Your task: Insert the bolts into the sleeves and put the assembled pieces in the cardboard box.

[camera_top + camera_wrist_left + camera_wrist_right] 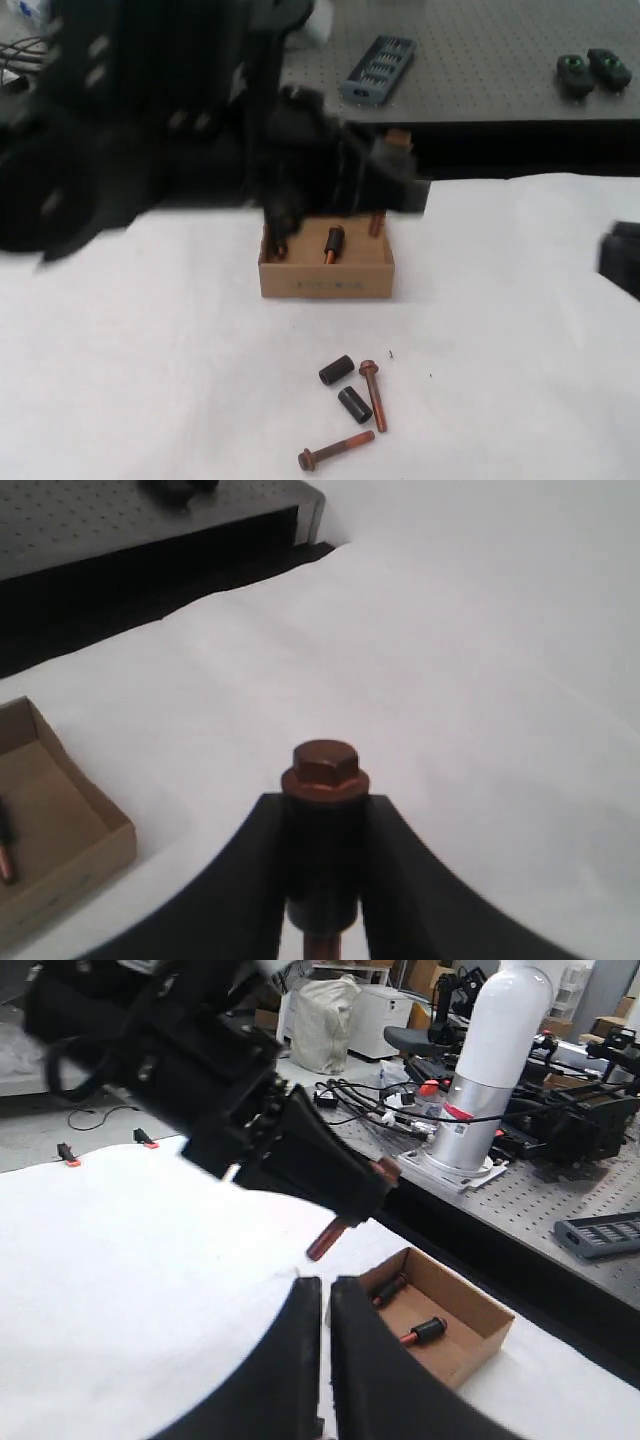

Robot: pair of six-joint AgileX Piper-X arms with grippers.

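Note:
My left gripper (325,810) is shut on a black sleeve with a copper bolt (325,765) through it. In the high view this assembled piece (378,222) hangs tilted over the far right corner of the cardboard box (327,278). Two assembled pieces (333,243) (280,245) lie in the box. In front of the box on the white cloth lie two loose black sleeves (337,369) (355,404) and two loose bolts (373,395) (335,450). My right gripper (327,1290) is shut with nothing in it, off to one side of the box (470,1345) and looking at the left gripper (350,1185).
A dark perforated bench (480,60) runs behind the white cloth, carrying a blue rack (378,68) and two dark green-topped parts (595,70). A white robot base (490,1070) and cables stand on it. The cloth to the right of the box is bare.

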